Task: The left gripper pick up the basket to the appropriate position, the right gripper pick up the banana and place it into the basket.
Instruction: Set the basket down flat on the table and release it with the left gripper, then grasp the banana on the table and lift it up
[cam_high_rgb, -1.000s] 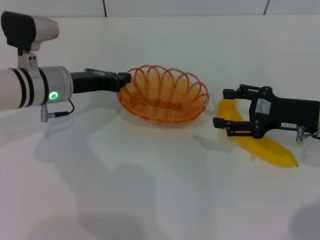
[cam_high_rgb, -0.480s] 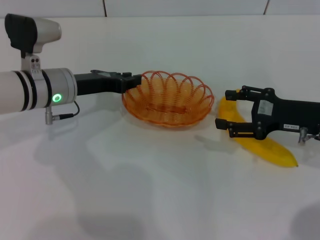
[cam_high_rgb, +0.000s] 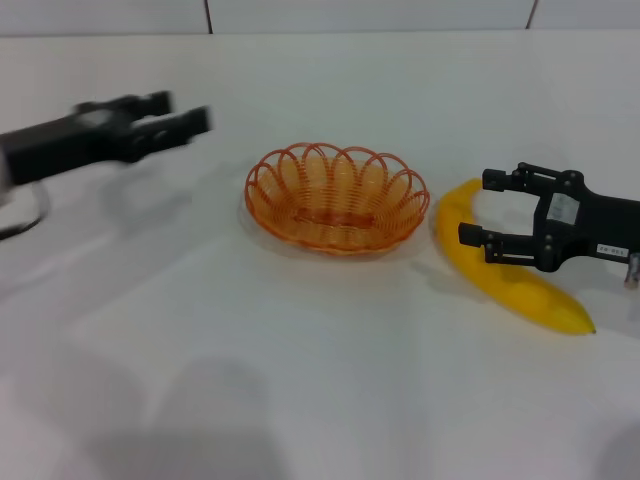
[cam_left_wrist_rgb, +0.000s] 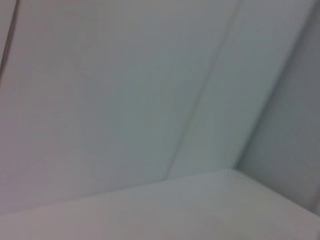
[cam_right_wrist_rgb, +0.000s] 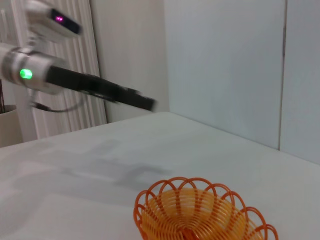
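Note:
The orange wire basket (cam_high_rgb: 337, 197) rests upright on the white table at centre, with nothing in it. It also shows in the right wrist view (cam_right_wrist_rgb: 200, 212). My left gripper (cam_high_rgb: 186, 110) is blurred, raised above the table to the left of the basket and clear of it, with its fingers apart and empty. The left arm also shows far off in the right wrist view (cam_right_wrist_rgb: 100, 89). The yellow banana (cam_high_rgb: 505, 275) lies on the table right of the basket. My right gripper (cam_high_rgb: 480, 210) is open, raised above the banana's upper part.
The white table (cam_high_rgb: 300, 380) stretches wide in front of the basket and banana. White wall panels stand behind it. The left wrist view shows only the wall and a table corner (cam_left_wrist_rgb: 200, 210).
My left gripper has let go of the basket's left rim and swung away to the left and up. The basket stays where it was set. My right gripper has shifted slightly right over the banana.

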